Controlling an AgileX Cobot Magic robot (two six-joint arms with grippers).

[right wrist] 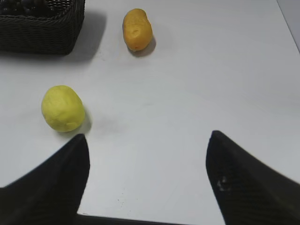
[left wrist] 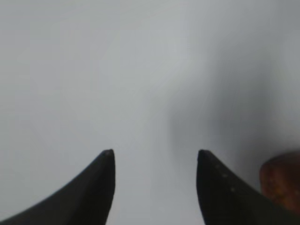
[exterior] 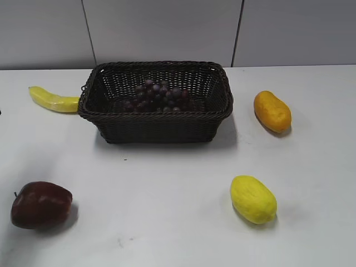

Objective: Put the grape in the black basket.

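The grape [exterior: 157, 96], a bunch of small dark purple-red grapes, lies inside the black basket [exterior: 156, 125], a dark woven wicker basket at the back middle of the table. The basket's corner shows at the top left of the right wrist view [right wrist: 42, 33], with a few grapes [right wrist: 33, 5] inside. Neither gripper shows in the exterior view. My left gripper [left wrist: 155, 153] is open and empty over bare white table. My right gripper [right wrist: 147, 137] is open and empty above the table, right of the basket.
A dark red apple [exterior: 40, 204] lies front left; its edge shows in the left wrist view [left wrist: 282, 180]. A banana [exterior: 54, 100] lies left of the basket. An orange fruit [exterior: 272, 111] [right wrist: 137, 29] lies at the right, a yellow fruit [exterior: 253, 198] [right wrist: 63, 108] front right.
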